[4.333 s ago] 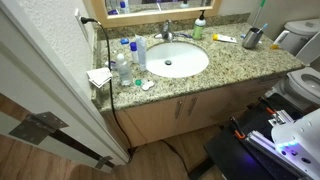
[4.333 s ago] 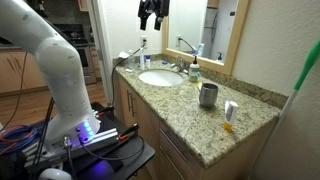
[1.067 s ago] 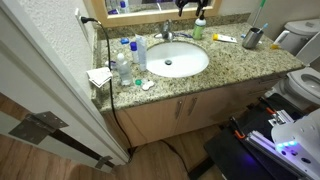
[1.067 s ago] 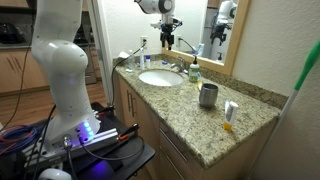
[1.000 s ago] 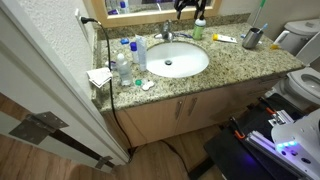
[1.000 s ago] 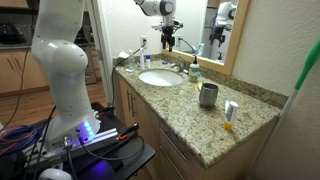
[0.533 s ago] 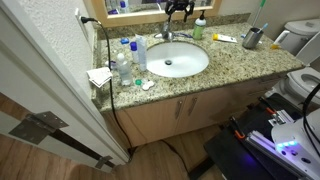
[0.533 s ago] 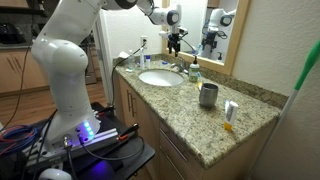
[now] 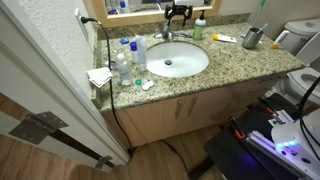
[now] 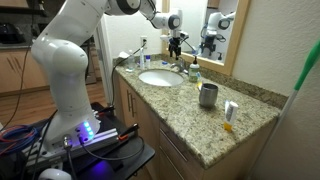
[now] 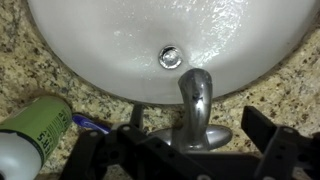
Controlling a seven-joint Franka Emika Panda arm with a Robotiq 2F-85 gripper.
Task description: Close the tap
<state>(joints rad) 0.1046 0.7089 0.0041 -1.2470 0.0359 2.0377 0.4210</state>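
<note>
The chrome tap (image 11: 195,105) stands at the back rim of the white oval basin (image 11: 110,40), its curved spout pointing over the drain. My gripper (image 11: 185,152) is open, just above the tap, with one dark finger on each side of its base. The lever handle is hidden by the gripper body. In both exterior views the gripper (image 9: 178,14) (image 10: 178,46) hangs close over the tap (image 9: 166,34) (image 10: 180,66) behind the basin (image 9: 190,62) (image 10: 150,80). I cannot tell whether a finger touches the tap.
A green bottle (image 11: 30,130) lies close beside the tap, also in the exterior views (image 9: 200,28) (image 10: 194,70). Clear bottles, one with a blue cap (image 9: 124,62), stand by the wall. A metal cup (image 10: 208,95) and a mirror (image 10: 215,25) are nearby.
The gripper has come down from high above the counter and moved in toward the back wall, until it is right over the tap.
</note>
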